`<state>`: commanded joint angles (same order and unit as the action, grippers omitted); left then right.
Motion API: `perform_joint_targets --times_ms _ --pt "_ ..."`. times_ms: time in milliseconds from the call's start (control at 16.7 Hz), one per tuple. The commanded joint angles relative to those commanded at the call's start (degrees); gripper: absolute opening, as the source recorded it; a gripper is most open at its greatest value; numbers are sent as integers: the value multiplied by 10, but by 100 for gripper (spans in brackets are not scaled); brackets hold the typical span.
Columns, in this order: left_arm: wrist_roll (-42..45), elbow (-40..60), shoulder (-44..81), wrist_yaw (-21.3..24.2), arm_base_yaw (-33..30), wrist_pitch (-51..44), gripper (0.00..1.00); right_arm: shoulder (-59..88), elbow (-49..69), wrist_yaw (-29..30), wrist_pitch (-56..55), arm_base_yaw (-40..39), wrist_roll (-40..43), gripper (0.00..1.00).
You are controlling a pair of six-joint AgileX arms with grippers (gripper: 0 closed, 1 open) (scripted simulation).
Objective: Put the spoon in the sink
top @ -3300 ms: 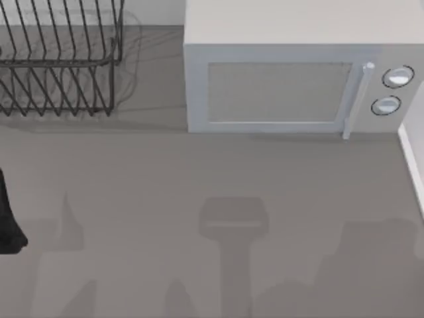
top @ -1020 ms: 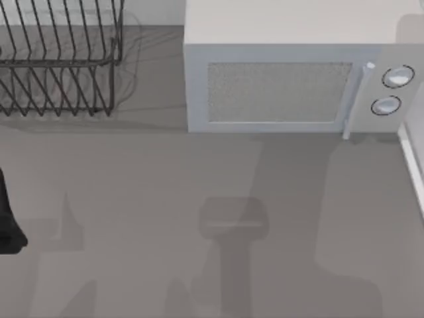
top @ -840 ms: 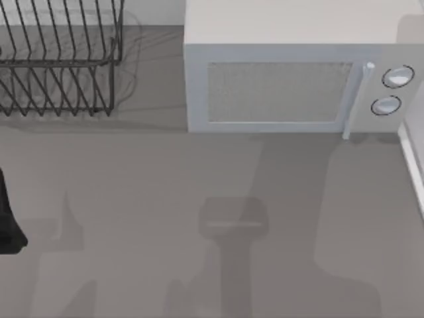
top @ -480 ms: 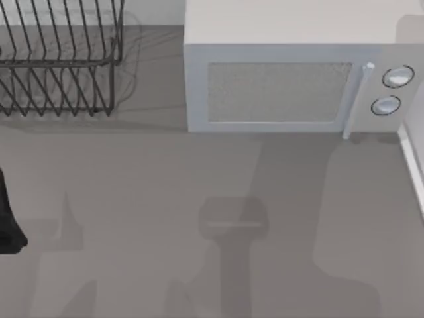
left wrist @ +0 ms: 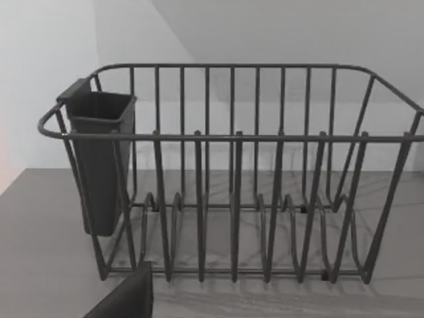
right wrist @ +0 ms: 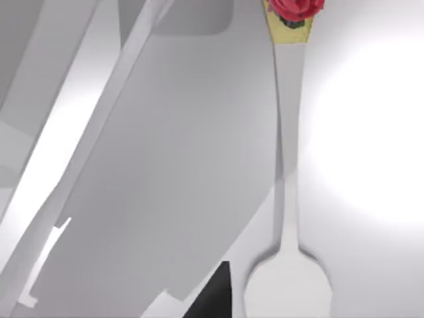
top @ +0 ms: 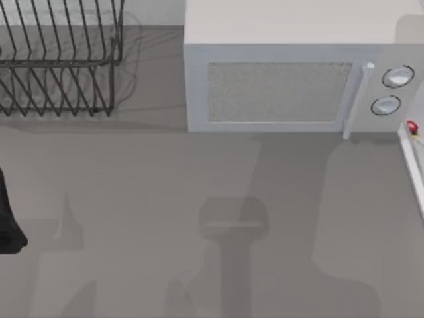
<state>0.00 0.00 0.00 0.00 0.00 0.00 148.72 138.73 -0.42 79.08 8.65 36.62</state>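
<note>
One spoon (right wrist: 287, 199) in right wrist view: slim grey metal, red flower on yellow handle end, bowl nearest camera, over pale sink (top: 412, 159) at surface's right edge. Judged light, stiff, slippery; best pinched across flat handle mid-length. Right jaws: cannot tell. Left arm (top: 8, 218) parked at left edge facing dish rack (left wrist: 232, 179); jaws cannot tell. No writing readable on microwave (top: 291, 73).

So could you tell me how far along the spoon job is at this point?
Done: the spoon lies on a pale surface that looks like the sink at the table's right edge; its red handle tip shows there in the top view. In hand: nothing visibly gripped. Left: probably just withdrawing the right arm. The left arm sits parked facing the dish rack.
</note>
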Motion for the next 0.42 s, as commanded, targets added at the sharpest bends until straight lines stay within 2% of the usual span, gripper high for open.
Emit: perform_joint_targets --times_ms 60,120,420 --pt "0 0 0 0 0 0 100 0 0 0 0 0 0 98" --pt "0 0 0 0 0 0 100 0 0 0 0 0 0 100" --pt "0 0 0 0 0 0 100 0 0 0 0 0 0 100"
